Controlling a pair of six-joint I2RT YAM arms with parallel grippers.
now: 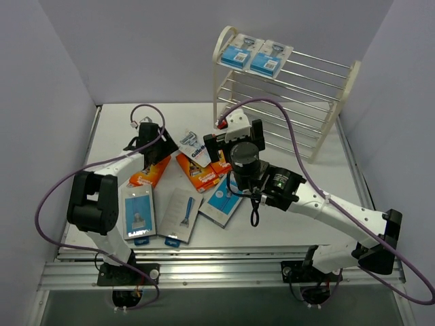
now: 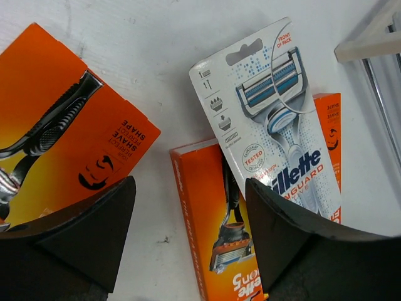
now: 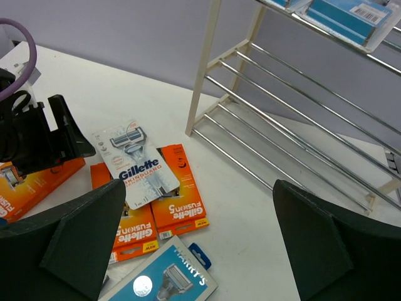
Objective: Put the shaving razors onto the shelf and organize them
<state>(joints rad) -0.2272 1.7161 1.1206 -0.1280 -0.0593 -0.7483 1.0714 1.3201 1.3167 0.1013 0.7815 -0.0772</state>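
The left gripper (image 2: 188,188) hangs released, jaws wide, above the white Gillette pack (image 2: 276,119). That pack lies face up on the desk (image 2: 156,56), propped across two orange boxes (image 2: 216,219). It is probably light, a stiff card with a slick clear bubble over the razor (likely the part to avoid squeezing). Lying nearly flat, it offers little to take hold of. The long card edges, lifted by the boxes beneath, look like the best hold. The right gripper (image 3: 199,188) is also released and empty, near the shelf (image 3: 207,69). Two blue packs (image 1: 253,56) already sit on its top tier.
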